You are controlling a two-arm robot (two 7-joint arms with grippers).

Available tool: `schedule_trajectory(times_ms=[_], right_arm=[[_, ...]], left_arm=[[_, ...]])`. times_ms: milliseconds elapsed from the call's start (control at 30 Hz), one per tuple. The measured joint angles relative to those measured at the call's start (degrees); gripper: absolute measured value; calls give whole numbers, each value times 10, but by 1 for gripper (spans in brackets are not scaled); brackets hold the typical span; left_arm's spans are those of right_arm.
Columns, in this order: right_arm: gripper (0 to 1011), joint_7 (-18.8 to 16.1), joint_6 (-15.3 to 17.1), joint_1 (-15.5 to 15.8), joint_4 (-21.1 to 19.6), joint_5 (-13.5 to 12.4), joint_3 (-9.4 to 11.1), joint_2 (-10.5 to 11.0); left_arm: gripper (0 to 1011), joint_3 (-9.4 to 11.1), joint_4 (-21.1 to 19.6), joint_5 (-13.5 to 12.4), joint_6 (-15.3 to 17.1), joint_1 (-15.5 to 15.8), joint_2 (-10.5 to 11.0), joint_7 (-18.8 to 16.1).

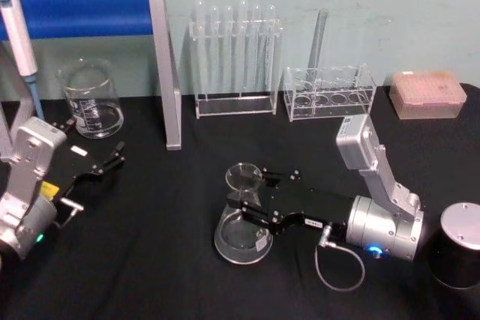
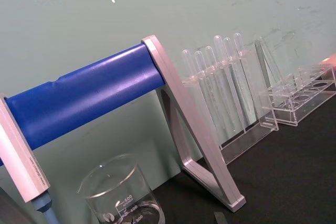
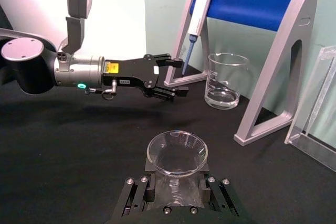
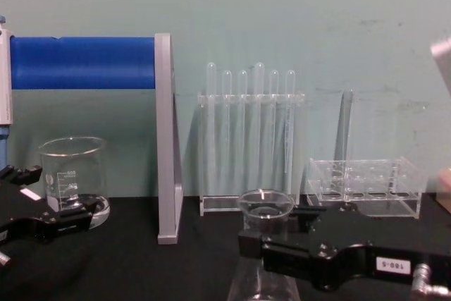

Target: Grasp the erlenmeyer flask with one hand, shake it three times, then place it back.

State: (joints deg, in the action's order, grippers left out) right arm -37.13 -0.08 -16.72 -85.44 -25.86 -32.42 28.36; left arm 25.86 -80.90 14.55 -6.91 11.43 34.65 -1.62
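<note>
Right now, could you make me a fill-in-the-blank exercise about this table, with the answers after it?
1. The right gripper grips the flask by its ____.
2. The left gripper, near the beaker, is ____.
3. The bar of the stand is ____ in colour.
Answers: neck; open; blue.

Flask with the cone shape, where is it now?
The erlenmeyer flask is mid-table in the head view, neck clamped by the right gripper, in front of the test tube rack; the left gripper idles open by the beaker.
</note>
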Motion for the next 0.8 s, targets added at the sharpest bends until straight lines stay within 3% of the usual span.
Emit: schedule_trajectory(times_ms=[800], right_arm=[[449,6,-2,7,-1,2,-4,5]], left_arm=[[1001,0,0,0,0,0,0,0]])
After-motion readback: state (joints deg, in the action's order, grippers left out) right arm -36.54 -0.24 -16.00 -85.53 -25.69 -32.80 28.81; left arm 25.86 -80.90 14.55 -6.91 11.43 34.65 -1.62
